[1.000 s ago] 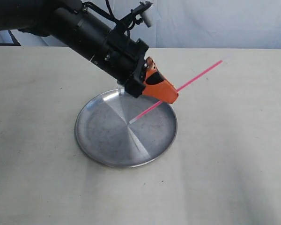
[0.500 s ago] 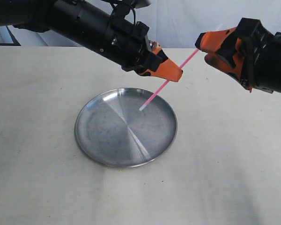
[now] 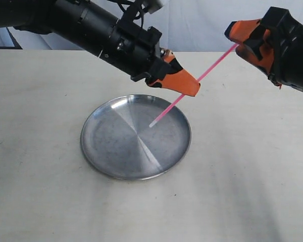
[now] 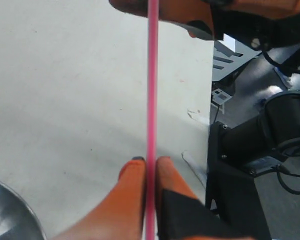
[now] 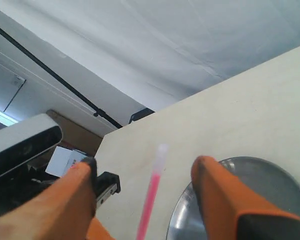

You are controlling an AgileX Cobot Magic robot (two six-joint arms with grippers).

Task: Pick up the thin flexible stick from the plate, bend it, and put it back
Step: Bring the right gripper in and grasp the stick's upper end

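The left gripper (image 3: 191, 89) reaches in over the far side of the plate (image 3: 111, 146), its jaws closed tight on the thin flexible stick (image 3: 214, 65). In the left wrist view the two orange fingers (image 4: 132, 200) of this gripper (image 4: 149, 161) press against the stick (image 4: 152, 90) from either side with no gap showing. The grip sits partway along the stick, nearer its lower end than its upper one.

The stick is straight and slanted, held up off the plate. Its lower, whitish tip hangs over the middle of the plate; whether it touches the metal cannot be told. Its upper end rises away toward the right gripper (image 3: 233, 41), which hangs above the worktop (image 3: 242, 176) off to the plate's far right.

The right gripper's jaws stand wide open and hold nothing. In the right wrist view the stick's end (image 5: 151, 200) sits in the gap of this gripper (image 5: 144, 164), apart from each orange finger (image 5: 70, 200). That end looks pale and blurred there. The left wrist view shows the same meeting from the other side, with one orange finger of the right gripper (image 4: 180, 12) just beside the stick's far end.

The plate lies flat on the pale worktop, shiny and bare, and its edge (image 5: 200, 220) appears behind the right gripper's fingers. A whitish cloth backdrop (image 3: 202, 20) hangs behind the worktop.
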